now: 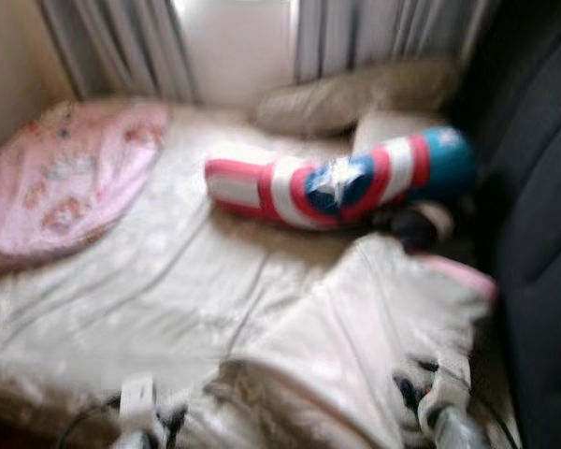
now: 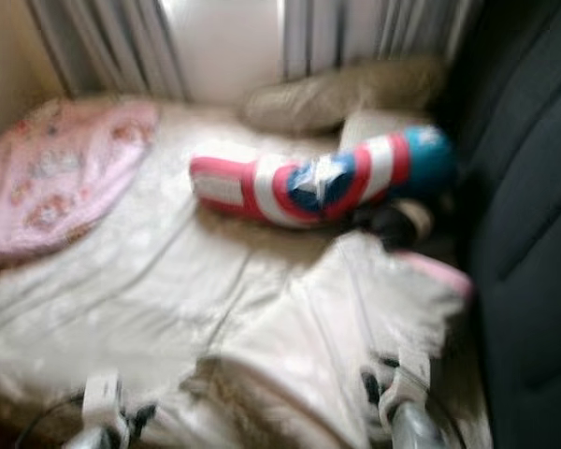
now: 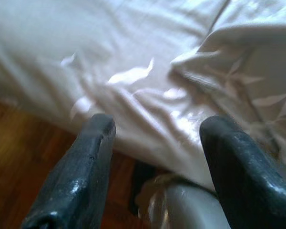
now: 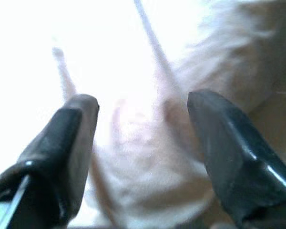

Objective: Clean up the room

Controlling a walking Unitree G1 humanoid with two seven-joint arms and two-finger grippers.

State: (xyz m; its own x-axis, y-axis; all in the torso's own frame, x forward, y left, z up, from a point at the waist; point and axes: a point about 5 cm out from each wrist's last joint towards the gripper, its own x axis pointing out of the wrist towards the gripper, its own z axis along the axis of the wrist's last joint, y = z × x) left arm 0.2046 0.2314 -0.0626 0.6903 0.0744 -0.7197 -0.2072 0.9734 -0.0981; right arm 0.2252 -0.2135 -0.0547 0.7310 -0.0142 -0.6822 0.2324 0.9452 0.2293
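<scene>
A bed with a pale cream sheet (image 1: 168,281) lies before me, blurred. A rumpled cream blanket (image 1: 355,337) is bunched at the near right. A long red, white and blue bolster with a star (image 1: 341,182) lies across the bed's far side. My left gripper (image 3: 155,136) stands open above the bed's near edge, nothing between its fingers. My right gripper (image 4: 143,107) is open over the blanket's folds. Both wrists peek in at the bottom of the eye views: the left arm (image 1: 140,407) and the right arm (image 1: 444,402).
A pink patterned blanket (image 1: 65,173) lies at the far left. A beige pillow (image 1: 355,98) rests against grey curtains (image 1: 122,42) at the back. A dark upholstered piece (image 1: 538,215) stands along the right. A small dark object (image 1: 411,224) sits under the bolster. Wooden floor (image 3: 19,152) lies below the bed edge.
</scene>
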